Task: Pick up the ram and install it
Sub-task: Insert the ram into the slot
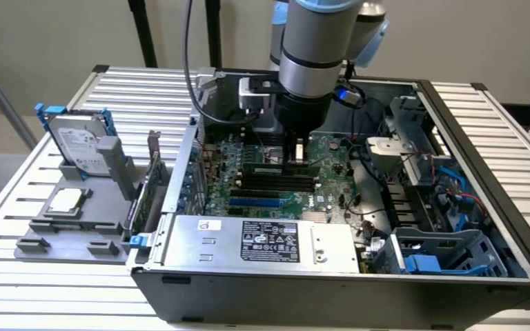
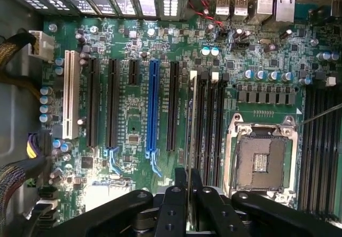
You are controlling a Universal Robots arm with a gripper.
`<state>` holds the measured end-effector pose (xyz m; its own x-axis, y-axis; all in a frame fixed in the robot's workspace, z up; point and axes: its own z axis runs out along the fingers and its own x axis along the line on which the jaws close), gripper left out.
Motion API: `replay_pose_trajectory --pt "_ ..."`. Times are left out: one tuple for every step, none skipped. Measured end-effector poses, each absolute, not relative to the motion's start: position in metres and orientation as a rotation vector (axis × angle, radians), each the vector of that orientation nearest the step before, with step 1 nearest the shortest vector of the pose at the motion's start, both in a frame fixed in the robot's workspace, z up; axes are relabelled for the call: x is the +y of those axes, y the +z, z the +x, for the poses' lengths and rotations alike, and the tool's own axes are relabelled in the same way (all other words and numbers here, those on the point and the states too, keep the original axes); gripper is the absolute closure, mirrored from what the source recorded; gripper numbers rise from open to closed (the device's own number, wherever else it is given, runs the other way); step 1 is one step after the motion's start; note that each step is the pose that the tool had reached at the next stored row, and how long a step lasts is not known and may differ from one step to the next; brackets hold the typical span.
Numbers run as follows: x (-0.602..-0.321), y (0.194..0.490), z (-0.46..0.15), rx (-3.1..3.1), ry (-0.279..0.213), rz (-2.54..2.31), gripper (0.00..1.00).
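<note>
Gripper point(image 2: 188, 181) down inside PC case point(image 1: 486, 131), over mobo point(image 2: 133, 108). Jaws narrow, pinched on ram point(image 2: 193, 124), held edge-on & upright right above the memory slots point(image 2: 211, 119) next to empty CPU socket point(image 2: 260, 159). Can't tell if seated. HDD point(image 1: 74, 146) & CPU chip point(image 1: 66, 201) sit in grey holder point(image 1: 108, 181) outside case, exterior view's left

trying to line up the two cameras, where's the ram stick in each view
Exterior view: the ram stands on edge under the gripper, down inside the open case over the motherboard's memory slots.
Wrist view: the ram shows edge-on as a thin strip running from between the gripper fingers along a memory slot.
Shared landmark: the blue expansion slot.
</note>
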<state>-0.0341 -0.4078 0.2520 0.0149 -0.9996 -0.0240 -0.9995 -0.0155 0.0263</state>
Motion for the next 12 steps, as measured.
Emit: replay_pose_trajectory --pt "-0.408 0.250 -0.034 -2.203 -0.056 2.237 0.86" --pt "-0.408 0.249 -0.034 -2.203 -0.056 2.236 0.86" --pt "-0.408 0.247 -0.034 -2.203 -0.056 2.236 0.86" --pt "-0.408 0.245 -0.034 -2.203 -0.056 2.236 0.86" --pt "-0.408 0.243 -0.034 -2.203 -0.056 2.236 0.86" --pt "-0.408 0.241 -0.034 -2.203 -0.056 2.236 0.86" --pt "-0.408 0.239 -0.034 -2.203 -0.056 2.236 0.86" --pt "-0.408 0.238 -0.034 -2.203 -0.056 2.236 0.86" --pt "-0.408 0.236 -0.034 -2.203 -0.056 2.236 0.86" --pt "-0.407 0.234 -0.034 -2.203 -0.056 2.236 0.86" --pt "-0.407 0.232 -0.034 -2.203 -0.056 2.236 0.86" --pt "-0.407 0.230 -0.034 -2.203 -0.056 2.237 0.86"
